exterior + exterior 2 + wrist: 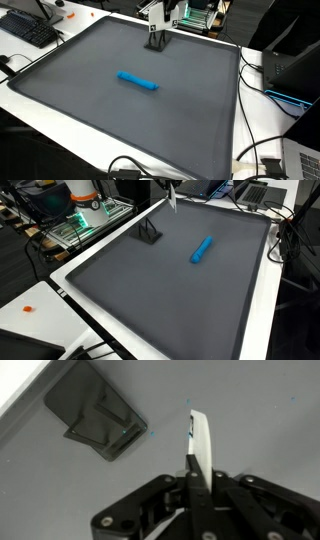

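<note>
- White flat strip (201, 440) pinched between the closed jaws, above the grey mat (120, 120);
- black holder (95, 415) near it;
- blue cylinder (138, 81) lies well apart on the mat.

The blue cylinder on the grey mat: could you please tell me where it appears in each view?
In an exterior view: the blue cylinder lies near the middle of the mat, below and left of the dark stand.
In an exterior view: it lies in the upper middle, right of the stand.
Wrist view: not in it.
Shared landmark: the dark stand, upper left in the wrist view.
</note>
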Robot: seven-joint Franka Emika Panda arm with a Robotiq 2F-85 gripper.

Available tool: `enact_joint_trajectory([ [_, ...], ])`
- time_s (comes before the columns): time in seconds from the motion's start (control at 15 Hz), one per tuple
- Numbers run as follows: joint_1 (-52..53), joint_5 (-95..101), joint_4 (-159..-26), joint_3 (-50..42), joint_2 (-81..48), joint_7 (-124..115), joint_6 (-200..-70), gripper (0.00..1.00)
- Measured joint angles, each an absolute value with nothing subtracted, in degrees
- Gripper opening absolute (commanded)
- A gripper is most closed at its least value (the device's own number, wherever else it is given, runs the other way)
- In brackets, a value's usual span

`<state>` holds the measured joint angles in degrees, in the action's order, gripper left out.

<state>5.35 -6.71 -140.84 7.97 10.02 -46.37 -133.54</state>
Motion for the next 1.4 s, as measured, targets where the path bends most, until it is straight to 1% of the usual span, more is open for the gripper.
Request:
enact_joint_trajectory([
  [0.47,7.1,-2.51,-132.04,9.88,1.7,-31.56,-132.42,0.01],
  [0.53,7.31,-1.7,-130.98,9.94,0.57,-29.69,-132.42,0.04],
  [0.67,7.53,0.3,-129.25,9.94,-1.24,-28.24,-132.34,0.04],
  [1.07,7.55,0.91,-128.17,9.94,-2.34,-27.73,-132.2,0.04],
  [1.13,7.55,0.91,-128.15,9.94,-2.35,-27.72,-132.19,0.01],
  [1.4,7.66,0.92,-127.43,9.92,-2.78,-26.05,-132.21,0.01],
])
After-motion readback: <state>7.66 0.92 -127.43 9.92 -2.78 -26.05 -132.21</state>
